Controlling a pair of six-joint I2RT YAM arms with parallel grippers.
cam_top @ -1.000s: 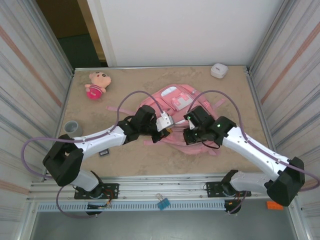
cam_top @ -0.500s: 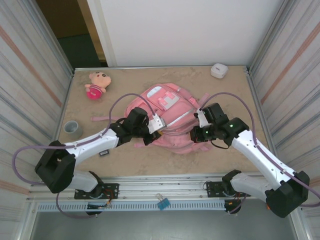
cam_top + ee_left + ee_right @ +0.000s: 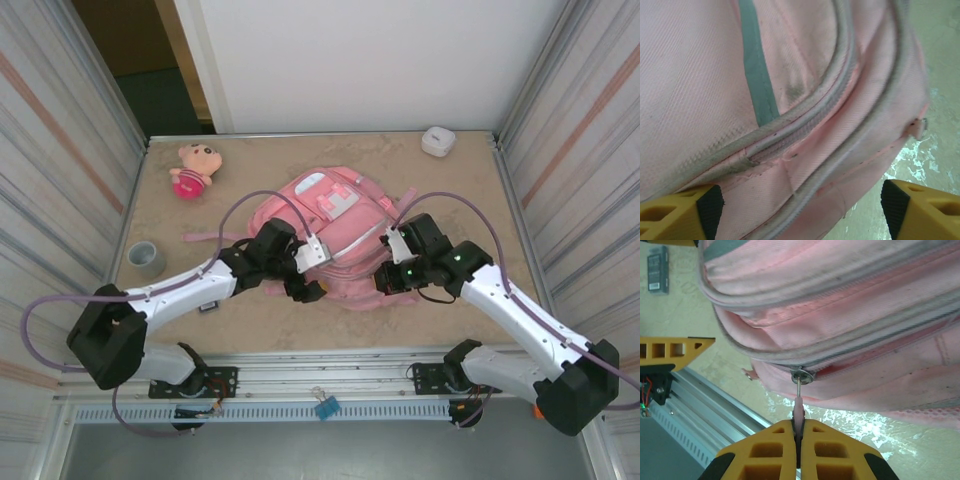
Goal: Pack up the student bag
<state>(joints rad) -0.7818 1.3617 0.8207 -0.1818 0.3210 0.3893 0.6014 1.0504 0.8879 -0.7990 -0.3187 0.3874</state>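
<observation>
Pink cloth takes up the middle of the table (image 3: 480, 200). It is the student bag (image 3: 335, 225), and it lies flat with its front pockets facing up.

The left claw (image 3: 312, 280) has just changed. A second ago it was shut tight at the bag's near left side. Now it is wide open. In the left wrist view its yellow fingers (image 3: 690, 210) stand far apart, and the bag's seams and zip lines run between them. The fingers do not squeeze the cloth, so the left claw has let go.

The right claw (image 3: 797, 432) has not changed. It is still shut, and it pinches the thin pink zip pull (image 3: 799, 407) on the bag's near edge. The pull hangs from a small metal ring on the zip.

The bag has moved too. A second ago it sat bunched up between the two arms. Now it lies a bit farther to the left.

I think this means only one claw holds the bag now. If the right claw tugs the zip, the whole bag may slide along, because nothing holds it still. I cannot tell how far the zip is open.

The pink plush doll (image 3: 192, 168) sits far back on the left, well away from the bag, so the packing looks barely begun.
</observation>
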